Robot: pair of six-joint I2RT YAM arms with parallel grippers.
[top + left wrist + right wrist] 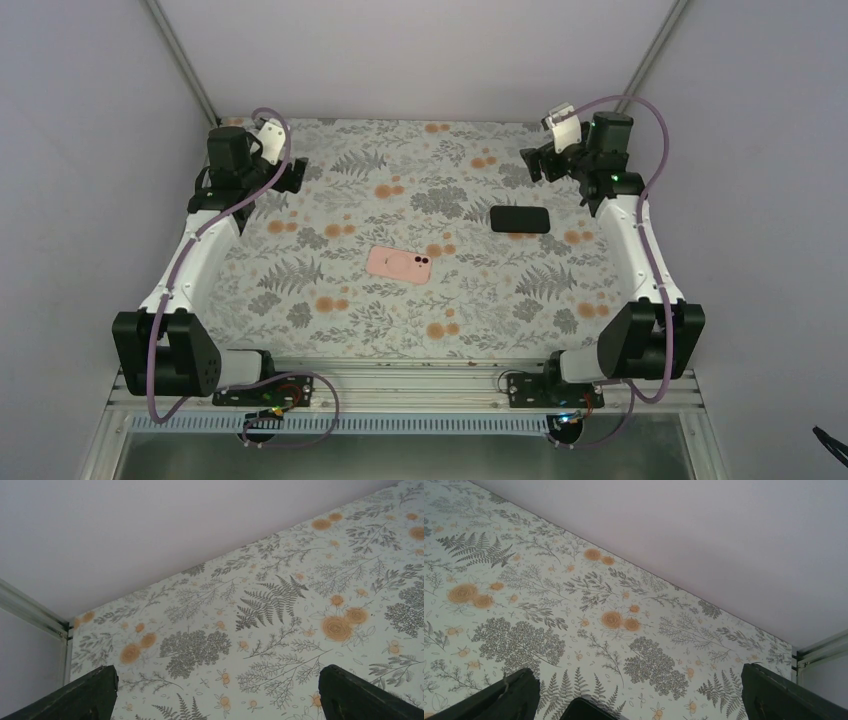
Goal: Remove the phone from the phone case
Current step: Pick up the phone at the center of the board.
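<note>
floral tabletop (330, 205), pale walls (420, 60).
phone case (400, 265) lies crosswise, camera end rightward; left gripper (216, 679) and right gripper (640, 680) wide.

Smooth matt pink phone case (399, 265), smooth black slab (519, 219), matt floral-printed table cover (400, 195), dull metal rail (420, 400)

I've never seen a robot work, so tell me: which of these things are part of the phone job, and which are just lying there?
For the job: pink case, mid-table; left fingers and right fingers, both open, far from it.
Just lying about: black slab, apart from the case, farther back and to the right.
</note>
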